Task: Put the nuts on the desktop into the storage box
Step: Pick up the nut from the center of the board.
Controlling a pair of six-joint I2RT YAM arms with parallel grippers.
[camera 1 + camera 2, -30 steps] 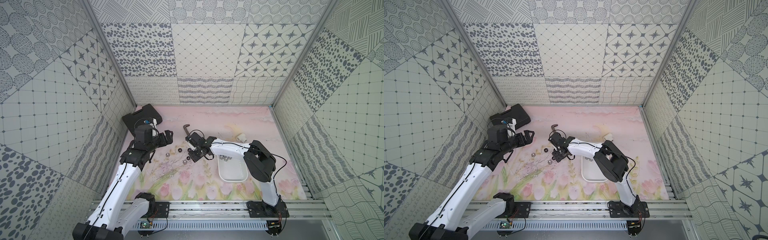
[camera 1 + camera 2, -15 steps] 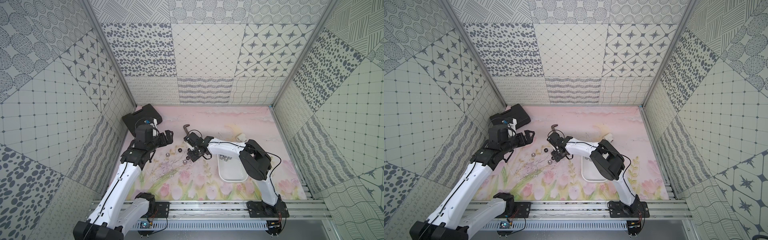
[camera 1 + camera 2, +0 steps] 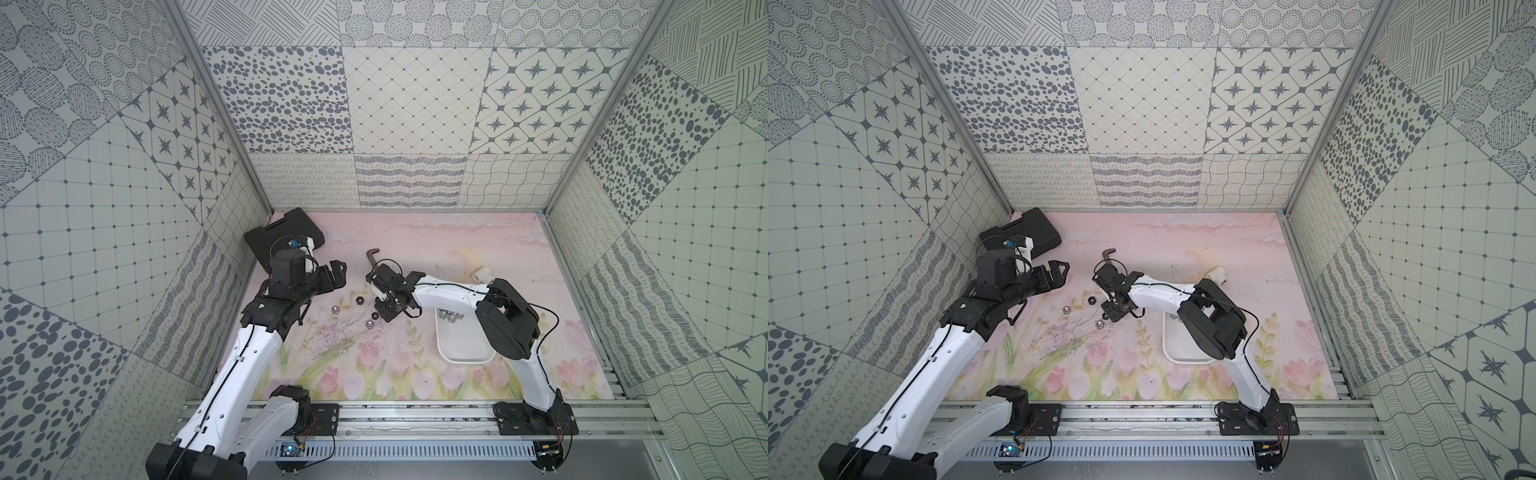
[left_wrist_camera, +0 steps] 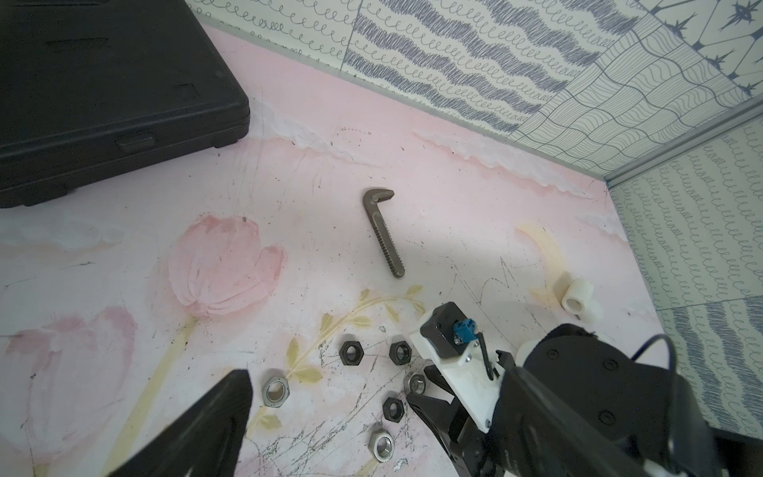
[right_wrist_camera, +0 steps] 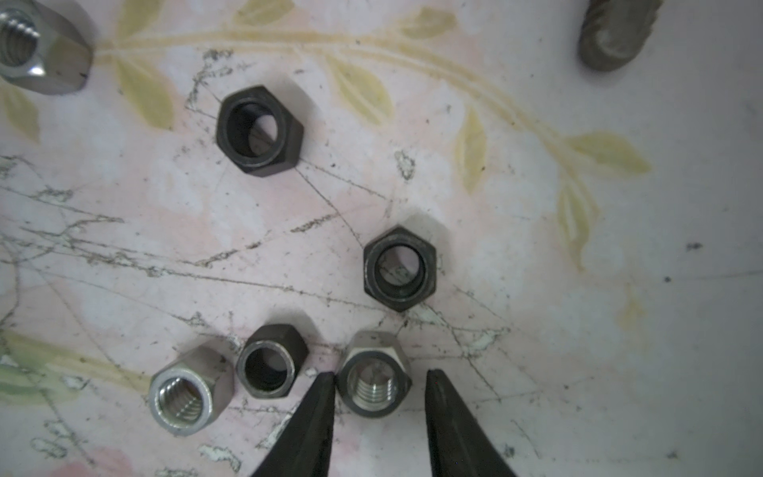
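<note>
my nearer right gripper (image 5: 378,373) has its jaws narrowly open astride a silver nut (image 5: 373,386) on the desktop (image 5: 578,309), one tip touching it, the other just clear, nothing held yet, a black nut (image 5: 270,367) just beside, the storage box (image 3: 465,353) well apart back under that arm.

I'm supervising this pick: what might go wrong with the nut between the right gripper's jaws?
1. The silver nut sits only at the very tips of the right gripper jaws, with a gap on one side; closing may squirt it out.
2. A black nut lies close beside one jaw, so it may get nudged or dragged along.
</note>
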